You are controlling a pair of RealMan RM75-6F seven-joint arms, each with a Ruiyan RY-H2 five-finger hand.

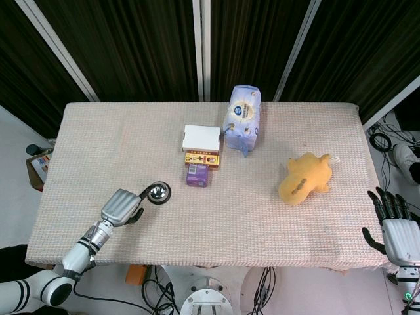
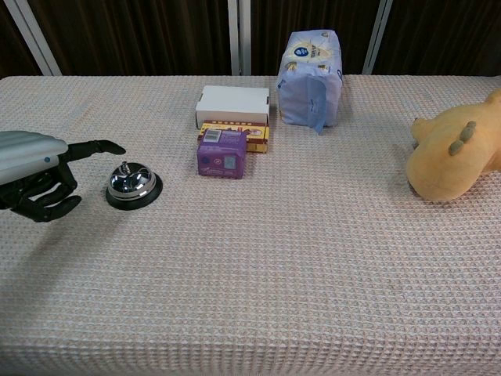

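Note:
A chrome call bell (image 1: 158, 192) (image 2: 133, 184) on a black base stands at the front left of the table. My left hand (image 1: 121, 207) (image 2: 37, 168) lies just left of it. One finger (image 2: 98, 147) stretches out towards the bell's top and its tip hangs slightly above and left of the button; the other fingers are curled in with nothing in them. My right hand (image 1: 395, 223) hovers off the table's front right corner, holding nothing, with its fingers straight and apart. It shows only in the head view.
A beige woven cloth covers the table (image 1: 230, 230). Mid-table lie a white box (image 1: 201, 137) (image 2: 232, 103), a yellow-red box (image 1: 201, 159) (image 2: 254, 135) and a purple box (image 1: 197, 175) (image 2: 221, 155). A blue tissue pack (image 1: 243, 118) (image 2: 311, 78) stands behind them, and a yellow plush toy (image 1: 303, 178) (image 2: 454, 157) lies to the right.

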